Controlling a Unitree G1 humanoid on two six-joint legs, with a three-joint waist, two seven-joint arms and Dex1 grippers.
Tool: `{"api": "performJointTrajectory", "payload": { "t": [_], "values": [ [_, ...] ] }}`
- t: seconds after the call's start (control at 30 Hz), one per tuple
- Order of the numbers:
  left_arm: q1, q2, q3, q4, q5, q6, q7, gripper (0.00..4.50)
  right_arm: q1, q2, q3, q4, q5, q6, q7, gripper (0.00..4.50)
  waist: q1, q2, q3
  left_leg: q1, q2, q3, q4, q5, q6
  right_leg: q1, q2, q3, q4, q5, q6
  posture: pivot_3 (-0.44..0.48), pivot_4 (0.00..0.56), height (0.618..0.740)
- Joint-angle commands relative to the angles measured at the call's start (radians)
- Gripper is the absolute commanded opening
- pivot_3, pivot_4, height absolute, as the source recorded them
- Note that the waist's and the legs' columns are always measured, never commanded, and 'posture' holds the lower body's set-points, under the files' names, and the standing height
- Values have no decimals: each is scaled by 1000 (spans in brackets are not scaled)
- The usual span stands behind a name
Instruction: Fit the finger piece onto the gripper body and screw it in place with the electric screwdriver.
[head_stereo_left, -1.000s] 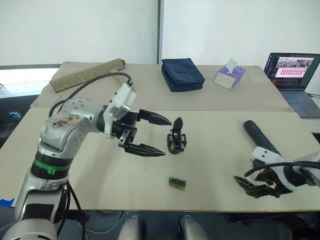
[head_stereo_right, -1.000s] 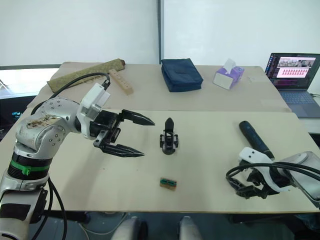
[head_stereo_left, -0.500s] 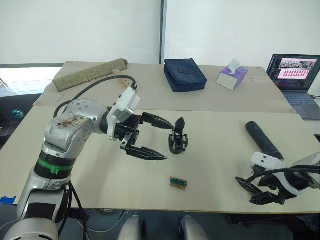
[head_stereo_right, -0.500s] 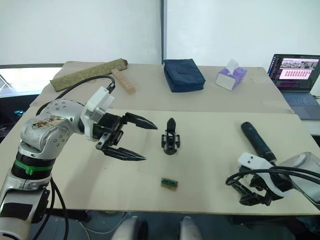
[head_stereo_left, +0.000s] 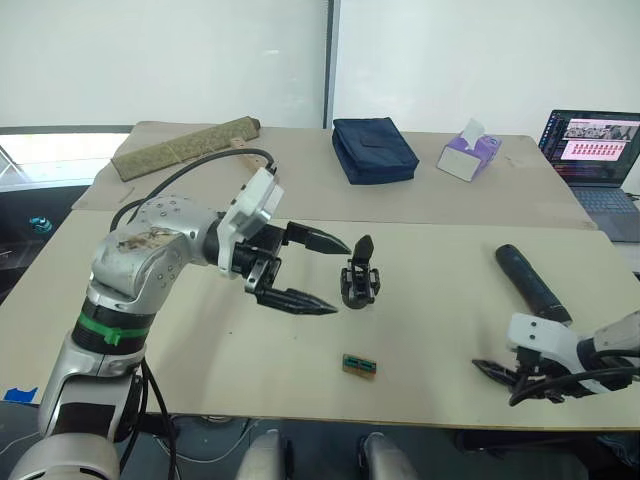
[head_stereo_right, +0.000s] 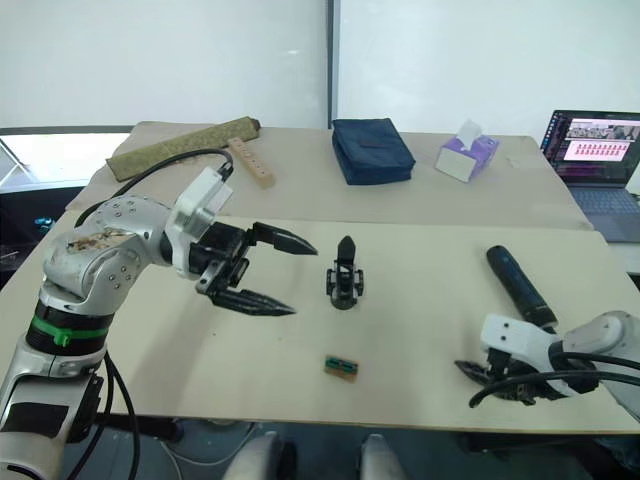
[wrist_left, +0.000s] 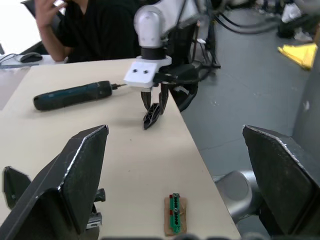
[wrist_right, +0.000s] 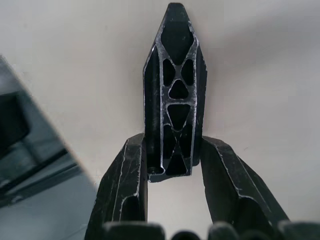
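Your finger piece (wrist_right: 172, 95) sits pinched between the right gripper's (wrist_left: 155, 111) two black fingers (wrist_right: 125, 190), which press against its two sides near its wide end while its pointed tip reaches past them; in the left wrist view it hangs tip-down from that gripper, touching or just above the tabletop (head_stereo_left: 200, 340) near the front edge, close to the front right corner. The gripper body (head_stereo_left: 359, 276) stands upright near the middle of the tabletop, its pointed finger up, well apart from the right gripper. Just to its left you have the left gripper (head_stereo_left: 325, 272), held above the surface with its fingers spread wide and nothing between them, tips pointing toward the gripper body without touching it. The electric screwdriver (head_stereo_left: 532, 283) lies flat by the right edge, beyond the right gripper and near it. A small green-and-brown block (head_stereo_left: 359, 365) lies toward the front edge, in front of the gripper body. On the far table you can see a navy pouch (head_stereo_left: 374, 150), a purple tissue box (head_stereo_left: 469, 155), a laptop (head_stereo_left: 597, 160) at the right, and a long mat (head_stereo_left: 185, 147) at the left.
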Motion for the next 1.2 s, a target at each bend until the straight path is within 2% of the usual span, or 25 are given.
{"api": "performJointTrajectory", "payload": {
  "t": [0.03, 0.1, 0.2, 0.23, 0.3, 0.37, 0.4, 0.47, 0.5, 0.53, 0.63, 0.8, 1.07, 1.13, 1.2],
  "values": [
    [-128, -31, 74, 142, -1, 46, 101, 4500, -2, 93, -202, -66, 15, -26, -82, 1105, 1, -1, 0, 0, 0, 0, 0, 0, 0, 0, 0, 0, 0, 0, 0, 0, 150, 738],
    [-226, -65, 100, 294, -5, 92, 146, 4500, -27, 178, -282, -130, 42, 29, -153, 1105, 1, -1, 1, 0, 0, -1, 0, 0, 0, 0, 0, 0, 0, 0, 0, 0, 150, 738],
    [-427, -125, 175, 614, -9, 171, 242, 4500, -151, 321, -347, -238, 105, 144, -305, 1105, -1, -3, 2, -1, 0, -2, 0, 0, 0, 0, 1, -1, 0, 0, 0, 0, 150, 738],
    [-421, -147, 202, 622, -26, 201, 284, 4500, -193, 354, -342, -265, 108, 164, -345, 1105, -4, -3, 2, -1, 0, -3, 0, 0, 0, -1, 1, -1, 0, 1, 0, 0, 150, 738],
    [-166, -244, 250, 311, -110, 267, 456, 4500, -278, 407, -302, -303, 94, 186, -422, 1105, -18, 4, -3, 0, -1, -4, -1, 0, 0, 0, 0, 0, 0, 0, 0, 0, 150, 738],
    [-57, -366, 301, 181, -153, 314, 642, 4500, -391, 481, -217, -330, 74, 212, -517, 1105, -22, 10, -8, 3, -1, -6, -3, -3, 1, 4, -2, 3, 1, -1, 3, 0, 150, 738],
    [-53, -407, 314, 172, -164, 329, 694, 4500, -439, 517, -167, -342, 63, 228, -557, 1105, -21, 7, -5, 5, -1, -6, -2, -3, 1, 5, -2, 5, 2, -2, 4, 0, 150, 738],
    [-45, -450, 320, 142, -177, 349, 744, 4500, -497, 560, -91, -354, 39, 255, -603, 1105, -20, -9, 4, -4, -2, -8, 0, 0, -3, -6, -1, 3, 6, 1, 1, 0, 150, 738],
    [-41, -469, 315, 120, -185, 358, 764, 4500, -524, 584, -56, -350, 21, 262, -628, 1105, -20, -11, 6, -9, -1, -9, 1, 3, -6, -13, 0, 2, 10, 2, -1, 0, 150, 738],
    [-39, -486, 313, 105, -191, 363, 787, 4500, -549, 606, -23, -343, 7, 269, -650, 1105, -18, -11, 6, -14, -1, -9, 2, 5, -8, -16, 1, 0, 11, 3, -2, 0, 150, 738],
    [-39, -509, 317, 80, -214, 373, 836, 4500, -584, 639, 28, -334, -16, 279, -680, 1105, -10, -10, 5, -13, -2, -9, 2, 6, -7, -15, 0, 0, 12, 4, -2, 0, 150, 738],
    [-46, -496, 324, 67, -251, 393, 867, 4500, -607, 635, 110, -320, -58, 244, -666, 1105, -11, -10, 5, -9, -2, -9, 0, 5, -7, -11, 0, 0, 9, 3, -2, 0, 150, 738],
    [-51, -508, 325, 82, -256, 372, 907, 4500, -668, 684, 159, -307, -93, 220, -671, 1105, -16, -10, 5, -8, -2, -9, -1, 5, -7, -10, 0, 0, 10, 3, -2, 0, 150, 738],
    [-53, -510, 324, 87, -255, 367, 910, 3986, -676, 694, 161, -313, -94, 227, -673, 1105, -17, -10, 5, -8, -2, -9, -1, 5, -7, -10, 0, -1, 10, 3, -2, 0, 150, 738],
    [-55, -509, 319, 90, -254, 366, 910, 3130, -682, 700, 160, -317, -94, 231, -673, 1105, -17, -10, 5, -8, -2, -9, -1, 5, -7, -10, 0, -1, 9, 3, -2, 0, 150, 738]
  ]
}}
